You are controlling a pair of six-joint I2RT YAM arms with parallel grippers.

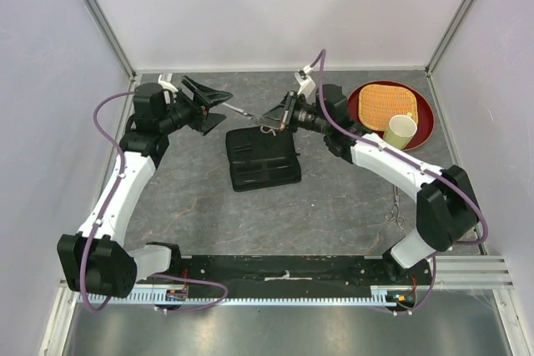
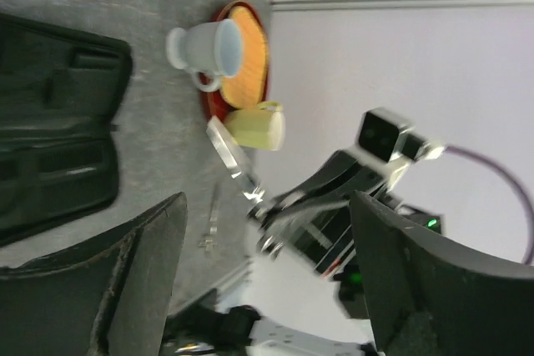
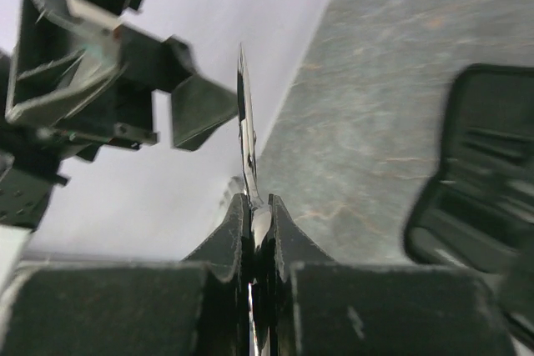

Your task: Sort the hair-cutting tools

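Note:
A pair of thin silver scissors (image 1: 250,114) hangs in the air above the black folding case (image 1: 263,158). My right gripper (image 1: 279,119) is shut on its handle end, and in the right wrist view the blades (image 3: 246,131) stick up out of the closed right gripper (image 3: 259,214). My left gripper (image 1: 225,109) stands open just left of the blade tip, touching nothing. From the left wrist, the scissors (image 2: 238,168) show beyond the wide-open left gripper (image 2: 267,281). A second pair of scissors (image 1: 394,210) lies flat on the table by the right arm.
A red tray (image 1: 421,118) at the back right holds a woven mat (image 1: 385,102) and a yellow cup (image 1: 400,131); a white cup (image 2: 209,47) shows there in the left wrist view. The open case (image 3: 484,172) lies mid-table. White walls enclose the table.

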